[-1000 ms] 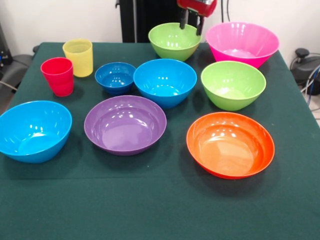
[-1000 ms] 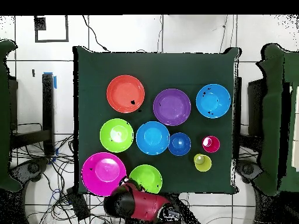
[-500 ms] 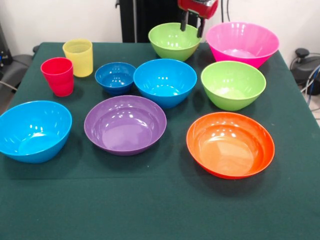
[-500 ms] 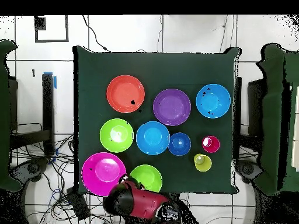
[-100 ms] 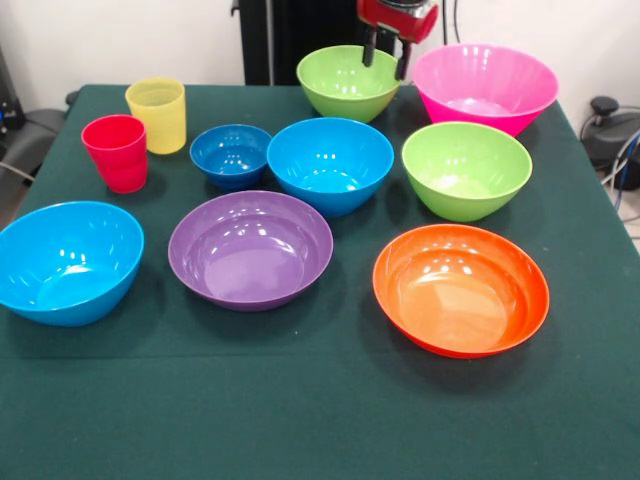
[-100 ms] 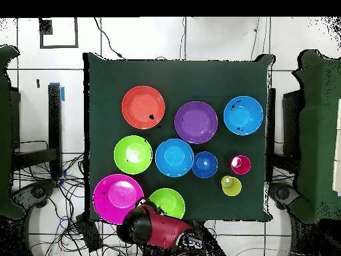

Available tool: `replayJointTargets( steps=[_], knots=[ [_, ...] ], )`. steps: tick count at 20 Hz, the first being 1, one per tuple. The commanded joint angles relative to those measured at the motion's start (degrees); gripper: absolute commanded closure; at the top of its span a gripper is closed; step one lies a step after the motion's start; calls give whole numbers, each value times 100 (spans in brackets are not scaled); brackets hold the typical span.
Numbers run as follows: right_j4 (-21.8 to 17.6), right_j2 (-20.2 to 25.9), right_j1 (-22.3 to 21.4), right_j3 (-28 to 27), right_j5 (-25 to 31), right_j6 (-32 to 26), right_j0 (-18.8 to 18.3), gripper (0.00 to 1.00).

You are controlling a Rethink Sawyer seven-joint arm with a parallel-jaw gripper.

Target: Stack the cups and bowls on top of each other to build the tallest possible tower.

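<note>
From the front, the claw [image 5: 385,55] hangs with its two fingers spread and empty, above the gap between the far green bowl [image 5: 349,82] and the pink bowl [image 5: 485,87], over the green bowl's rim. Nothing is stacked: every bowl and both cups, the red cup [image 5: 116,151] and the yellow cup [image 5: 157,115], sit singly on the green worktop [image 5: 320,420]. If the green bowl is the target, I judge the fingers should straddle its rim squarely, one inside and one outside, so they do not nudge the pink bowl just beside it.

From overhead, the claw is hidden under the red arm [image 6: 156,227], which sits at the worktop's edge between the pink bowl [image 6: 118,198] and green bowl [image 6: 166,203]. A wide bowl such as the orange bowl [image 6: 143,107] or purple bowl [image 6: 196,122] would likely make the steadiest base.
</note>
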Motion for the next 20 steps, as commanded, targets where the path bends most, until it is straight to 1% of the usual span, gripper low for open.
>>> replayJointTargets(
  steps=[1, 2, 7, 12, 16, 20],
  knots=[
    [593, 428, 204, -665, 371, 1094, 211, 0],
    [748, 382, 203, -629, 449, 1200, 264, 0],
    [950, 321, 231, -597, 427, 1174, 389, 0],
    [1291, 257, 220, -577, 603, 1232, 489, 0],
    [1381, 275, 283, -550, 552, 1164, 450, 0],
    [1463, 267, 257, -510, 622, 1109, 447, 0]
  ],
)
